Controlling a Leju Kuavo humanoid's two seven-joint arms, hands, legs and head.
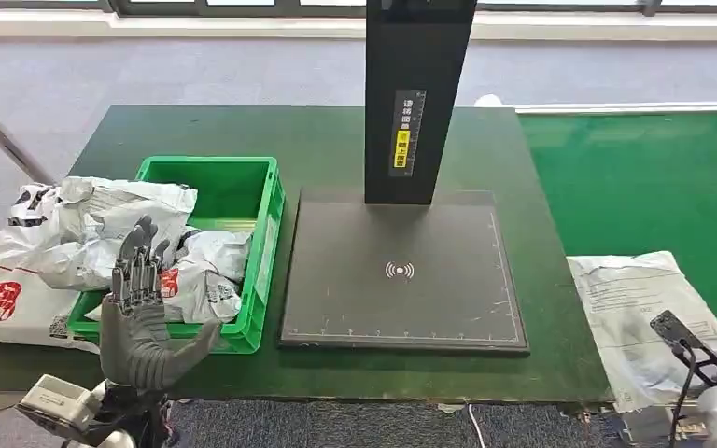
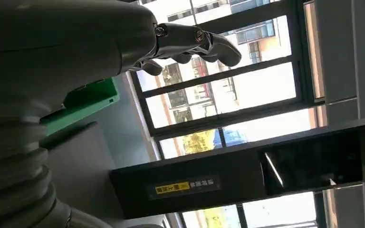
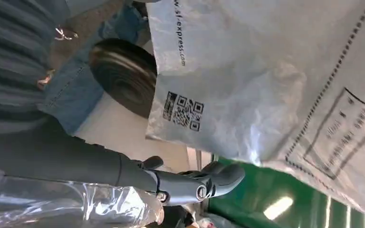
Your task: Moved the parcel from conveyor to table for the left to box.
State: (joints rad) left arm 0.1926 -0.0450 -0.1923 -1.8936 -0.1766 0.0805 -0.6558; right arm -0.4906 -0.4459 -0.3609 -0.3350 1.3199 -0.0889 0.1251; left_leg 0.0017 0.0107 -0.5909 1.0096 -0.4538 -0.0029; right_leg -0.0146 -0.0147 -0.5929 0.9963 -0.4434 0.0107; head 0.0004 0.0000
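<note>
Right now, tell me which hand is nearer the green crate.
Left. The left hand is raised at the green crate's front edge, fingers spread over its parcels. The right hand is far across the table, by the grey parcel on the conveyor side.

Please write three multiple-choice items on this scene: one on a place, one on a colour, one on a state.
1. Where does the loose parcel lie?
A. on the green conveyor at the robot's right
B. inside the crate
C. on the black scanner pad

2. What colour is the crate?
A. blue
B. green
C. red

3. How is the left hand?
A. gripping a parcel
B. pressing the scanner pad
C. raised and holding nothing

Answers: 1 A, it lies flat on the green surface; 2 B, its walls are bright green; 3 C, its fingers are spread near the crate's front wall with nothing in them.
</note>
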